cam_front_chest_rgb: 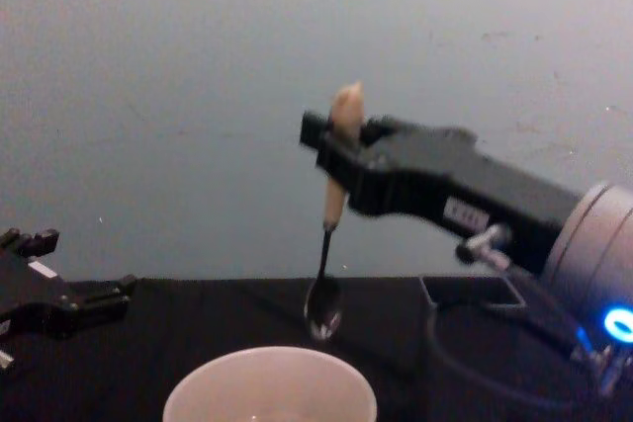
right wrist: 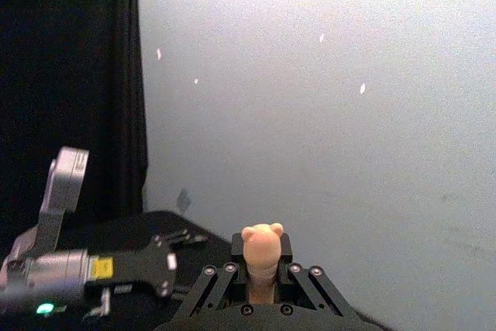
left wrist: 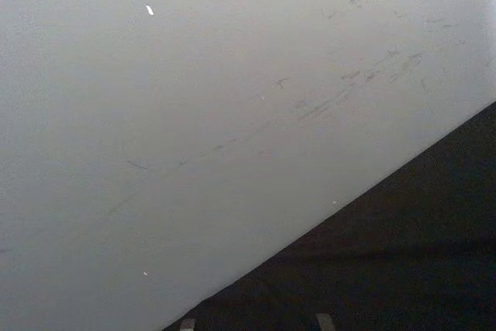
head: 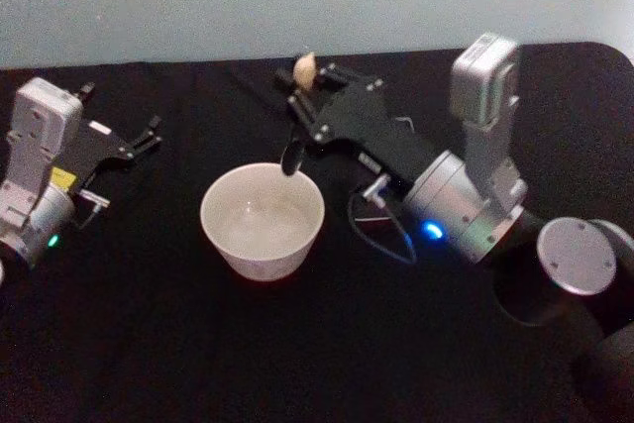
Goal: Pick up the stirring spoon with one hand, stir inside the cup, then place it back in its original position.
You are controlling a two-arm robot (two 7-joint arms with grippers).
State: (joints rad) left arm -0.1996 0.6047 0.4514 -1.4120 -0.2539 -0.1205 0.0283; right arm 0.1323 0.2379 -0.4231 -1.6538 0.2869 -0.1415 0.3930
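Fingers (head: 156, 124) of the left gripper (head: 151, 134) stand wide open with nothing between them. That arm lies low over the black table (head: 149, 344), well to the left of the cup (head: 248, 250). From the chest camera the same gripper (cam_front_chest_rgb: 74, 289) sits low, left of the cup (cam_front_chest_rgb: 269, 387) and apart from it.

The cup stands upright on the table, its wide mouth open upward.

Over the cup's far rim hangs the stirring spoon (cam_front_chest_rgb: 334, 203), nearly upright. Its knob points up and its oval bowl points down. In the chest view the bowl sits just above the rim, not touching it and not dipped inside.

The right gripper (cam_front_chest_rgb: 336, 145) reaches in from the cup's right and is clamped on the spoon's cream handle, with the knob sticking up past its fingers. The right wrist camera shows that knob (right wrist: 262, 242) pinched in the same gripper (right wrist: 262, 269).

Right of the cup and farther back, beneath the right arm, stands the dark square holder (cam_front_chest_rgb: 465, 305).
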